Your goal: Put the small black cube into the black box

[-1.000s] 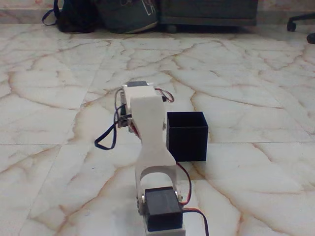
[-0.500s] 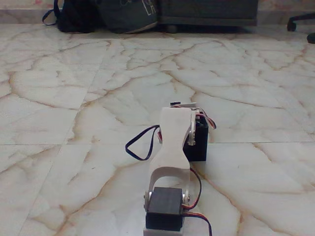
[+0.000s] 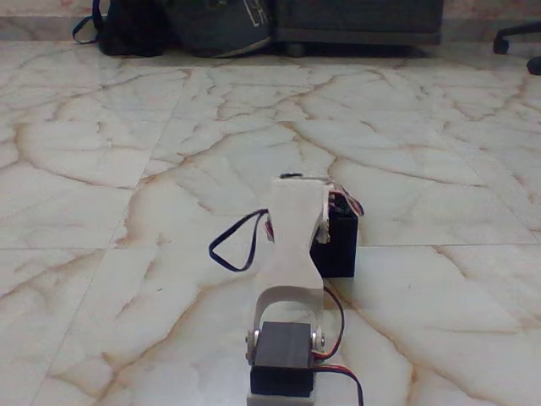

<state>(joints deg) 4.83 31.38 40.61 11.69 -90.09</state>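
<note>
- Fixed view: the white plastic arm (image 3: 292, 254) reaches away from the camera, its far end over the matte black, thin-walled open box (image 3: 336, 245), covering the box's left half.
- I cannot see the fingers from here, nor the small black cube.
- A second ago the arm pointed left of the box; it has swung right.

Dark bags (image 3: 182, 25) and chair wheel (image 3: 517, 38) beyond veined marble floor (image 3: 101, 211).
</note>
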